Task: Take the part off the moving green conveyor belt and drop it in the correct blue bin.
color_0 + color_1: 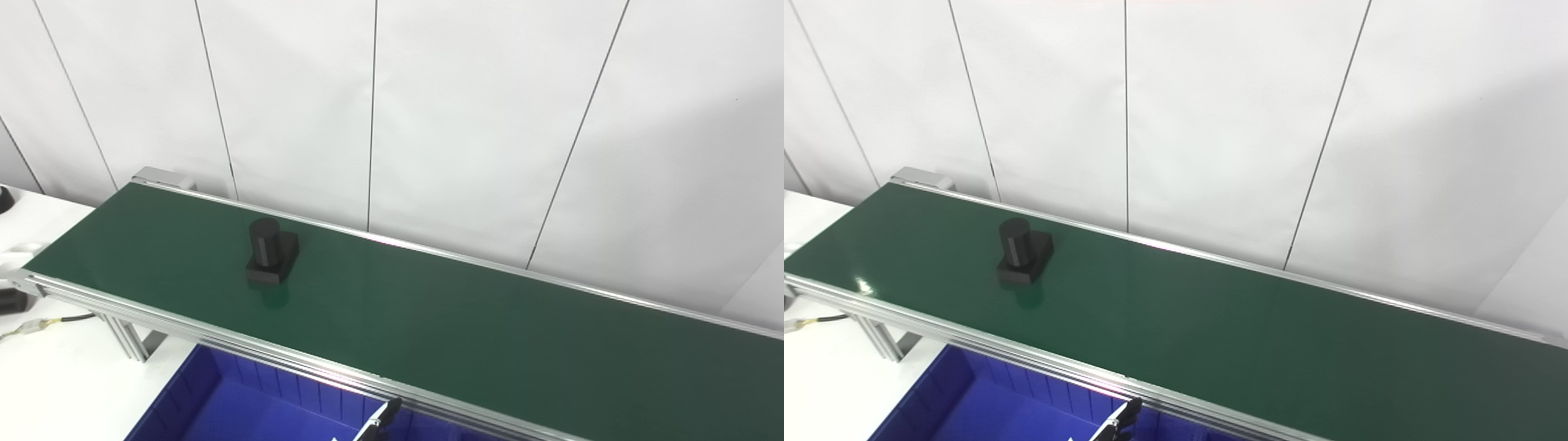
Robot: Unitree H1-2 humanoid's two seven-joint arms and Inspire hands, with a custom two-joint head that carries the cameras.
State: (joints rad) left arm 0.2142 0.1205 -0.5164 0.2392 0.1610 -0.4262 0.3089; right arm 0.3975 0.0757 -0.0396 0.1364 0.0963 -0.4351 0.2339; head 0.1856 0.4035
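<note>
I see the green conveyor belt (429, 318) running slantwise across my view, from the upper left down to the right edge, with silver aluminium rails (202, 334) along both of its long sides. The part (271, 251) sits on the belt toward its left end, roughly midway between the two rails: it is black, an upright cylinder standing on a flat, roughly square base, and a faint reflection of it shows on the belt just in front. Nothing touches it. Below the near rail, at the bottom edge of my view, I can see one blue bin (245, 404) with ribbed inner walls; only its far part is in view, and what I can see of its inside holds nothing. A small black and silver clip-like piece (380, 419) stands at the bin's right side just under the rail; it is the tip of one of my hands. To the left, the white surface (55, 373) carries the belt's aluminium leg (125, 337) and a black cable (61, 320) with a pale connector. White wall panels (478, 116) with thin dark seams fill the background. Only the tip of one of my hands is in the head views, so I cannot tell whether the fingers are spread or pressed together.
</note>
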